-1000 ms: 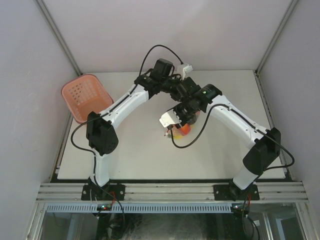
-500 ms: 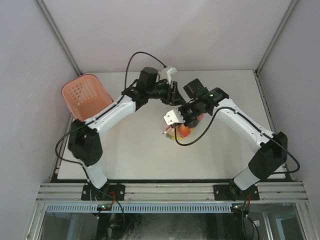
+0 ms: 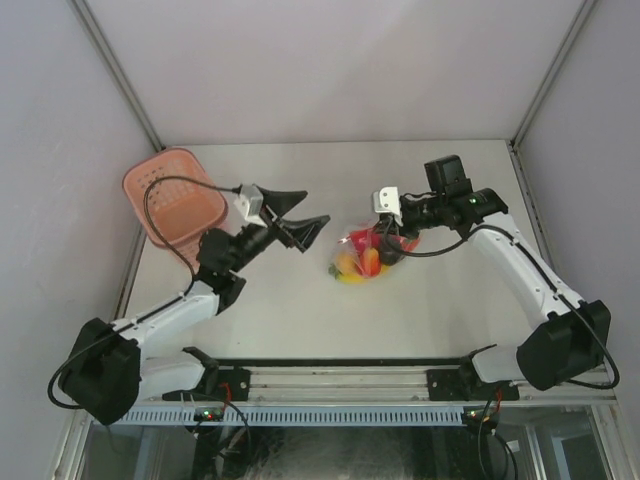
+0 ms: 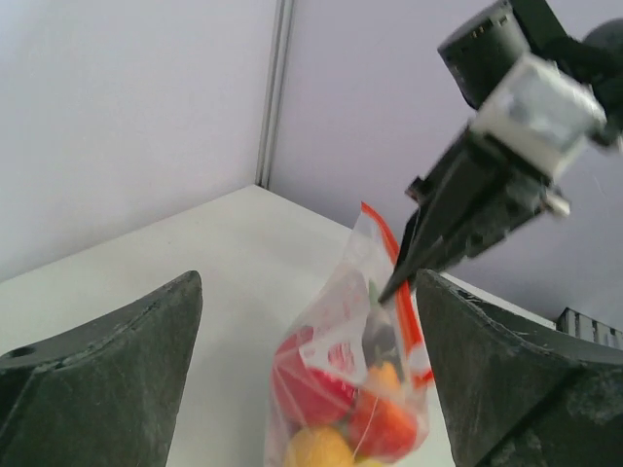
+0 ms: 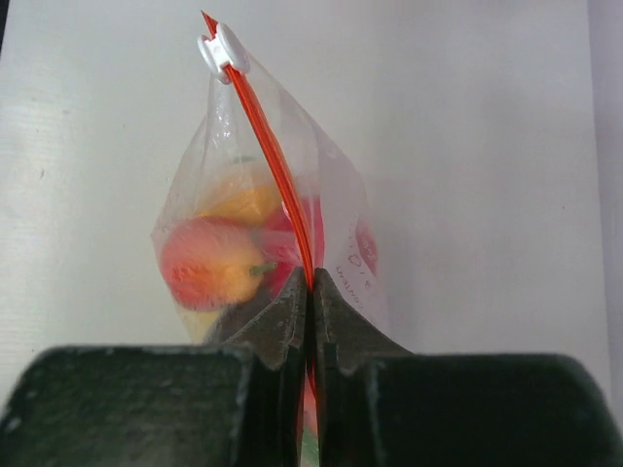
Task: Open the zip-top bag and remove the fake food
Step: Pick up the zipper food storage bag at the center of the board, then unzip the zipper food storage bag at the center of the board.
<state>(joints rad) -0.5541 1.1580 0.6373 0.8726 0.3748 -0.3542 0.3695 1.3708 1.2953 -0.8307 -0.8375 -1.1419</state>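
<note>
Opening step: right gripper, clamped on the zipper strip, steadies the zip-top bag of fake food on the table; left gripper, jaws apart left of it, should next take the slider.

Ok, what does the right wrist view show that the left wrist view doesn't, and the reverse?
Only the right wrist view: the white slider at the far end of the red-orange zipper strip, and the right gripper seen from behind, its jaws closed on that strip.
Only the left wrist view: the right gripper from outside, pinching the bag's top edge, and the left gripper with its jaws wide apart, holding nothing.
Both: the zip-top bag held upright by its zipper edge, the fake food inside it, and the white table.
</note>
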